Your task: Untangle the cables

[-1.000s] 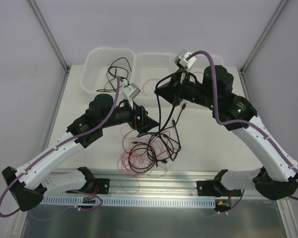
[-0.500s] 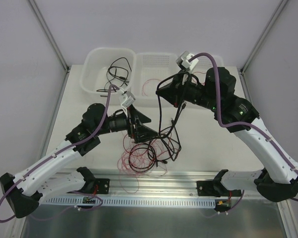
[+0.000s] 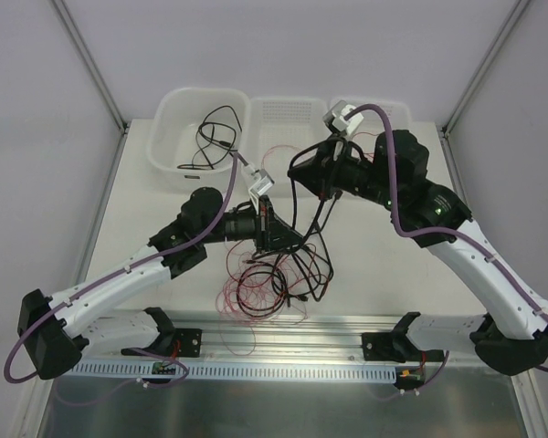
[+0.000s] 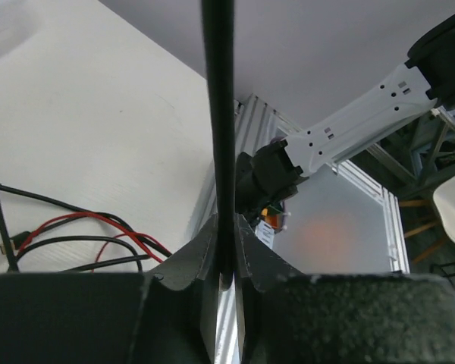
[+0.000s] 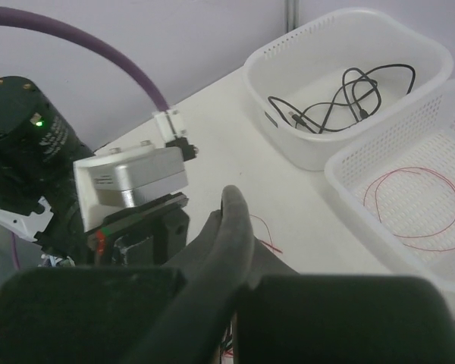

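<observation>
Cables are held in both sets of jaws. The left gripper (image 4: 226,267) has its jaws pressed together on a black cable (image 4: 218,114), which leaves the fingers straight toward 12 o'clock in the left wrist view. The right gripper (image 5: 229,246) also has its jaws closed on a black strand, which arches up out of them as a short hump. In the top view a black line hangs from the right gripper toward 6 o'clock and reaches the left gripper's tip.

Just beyond the left gripper, at its 6 o'clock in the top view, the tangle (image 3: 272,281) of black and red wires lies on the bench (image 3: 164,210), with loops spreading toward the near rail.

At 12 o'clock, along the far edge, stand white baskets. The left basket (image 3: 167,137) holds a loose black lead (image 3: 215,137), and the middle basket (image 3: 288,108) holds a thin red wire (image 3: 276,157).
</observation>
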Robot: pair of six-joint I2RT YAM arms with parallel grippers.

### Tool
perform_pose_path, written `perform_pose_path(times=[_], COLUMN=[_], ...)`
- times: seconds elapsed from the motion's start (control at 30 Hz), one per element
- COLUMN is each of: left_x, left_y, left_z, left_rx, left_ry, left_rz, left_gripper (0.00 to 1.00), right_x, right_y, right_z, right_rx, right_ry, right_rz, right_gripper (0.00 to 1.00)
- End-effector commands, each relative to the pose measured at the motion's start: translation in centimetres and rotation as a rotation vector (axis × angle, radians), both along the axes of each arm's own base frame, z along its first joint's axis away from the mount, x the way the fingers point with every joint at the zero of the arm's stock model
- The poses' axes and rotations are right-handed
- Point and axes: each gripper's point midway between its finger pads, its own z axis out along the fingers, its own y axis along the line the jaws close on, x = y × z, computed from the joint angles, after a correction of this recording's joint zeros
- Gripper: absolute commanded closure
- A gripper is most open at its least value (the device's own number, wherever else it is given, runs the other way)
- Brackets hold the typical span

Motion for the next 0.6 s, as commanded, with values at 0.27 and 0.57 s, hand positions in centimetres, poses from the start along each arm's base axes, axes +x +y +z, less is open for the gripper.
perform_pose_path(times=[0.27, 0.57], left_x=[0.6, 0.1], left_y=[6.1, 9.3], left_z=[15.1, 27.6], left_rx=[-0.088, -0.157], left_ry=[-0.341, -0.512], left_rz=[0.262, 0.365], left_gripper=[1.0, 1.0], right_x=[-1.2, -2.9], right_y=[-6.4, -10.4], right_z=[-9.0, -16.4], right_rx=[-0.142, -0.212], right_ry=[0.087, 0.195], right_rz=[-0.198, -0.319], right_gripper=[0.36, 0.27])
